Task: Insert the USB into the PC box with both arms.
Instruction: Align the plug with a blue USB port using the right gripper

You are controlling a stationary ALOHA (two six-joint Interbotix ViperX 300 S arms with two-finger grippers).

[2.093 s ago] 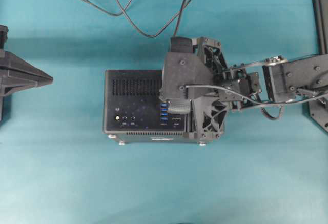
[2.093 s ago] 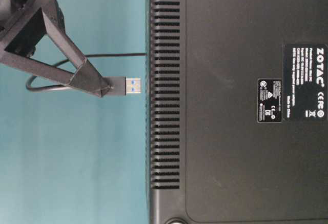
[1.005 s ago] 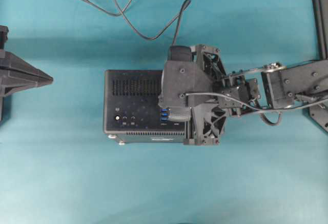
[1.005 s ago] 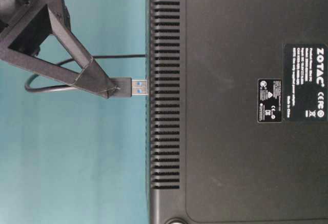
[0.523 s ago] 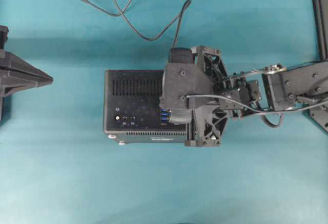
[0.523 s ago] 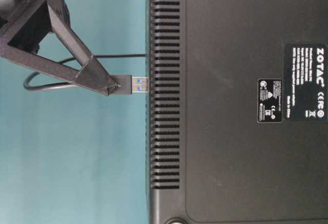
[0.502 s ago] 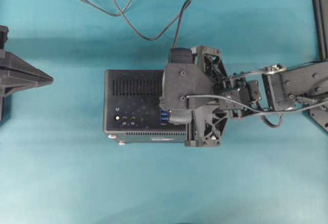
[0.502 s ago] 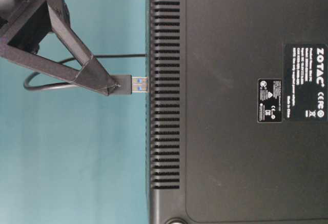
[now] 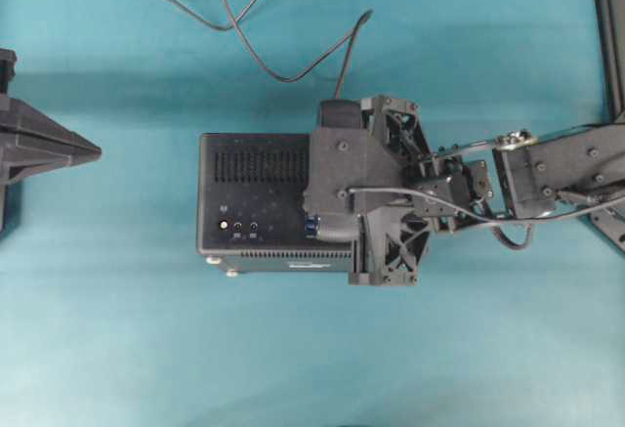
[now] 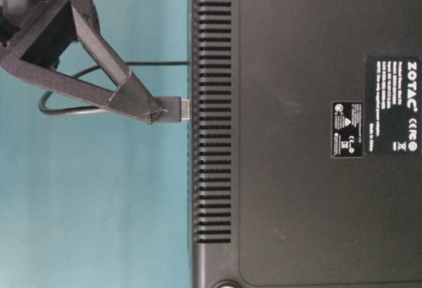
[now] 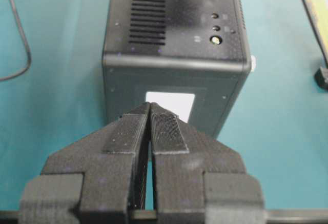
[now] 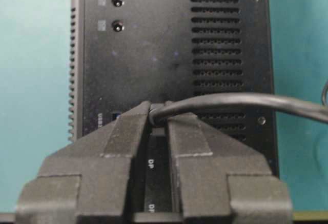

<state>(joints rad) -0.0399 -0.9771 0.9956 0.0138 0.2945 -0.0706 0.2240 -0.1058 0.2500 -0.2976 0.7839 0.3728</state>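
A: Progress? How far is the insert looking?

B: Partly in, I'd judge. In the table-level view the USB plug [image 10: 177, 110] is sitting with its tip against the ported face of the PC box [image 10: 303, 130], about half the metal still showing. Full seating can't be confirmed; which port is hidden under the arm in the overhead view.

A: Right gripper?

B: The right gripper [image 12: 158, 112] is pinching narrow on the plug, directly behind it, plug poking out past the fingertips toward the box. The cable [image 12: 246, 102] is running out from between the jaws, off to the side.

A: Left one?

B: The left gripper [image 11: 149, 112] is sitting with its jaws together, holding nothing, pointing at the box's end face, near but apart. It's not bracing the box.

A: What's left?

B: Likely a last push, bracing with the left, then releasing.
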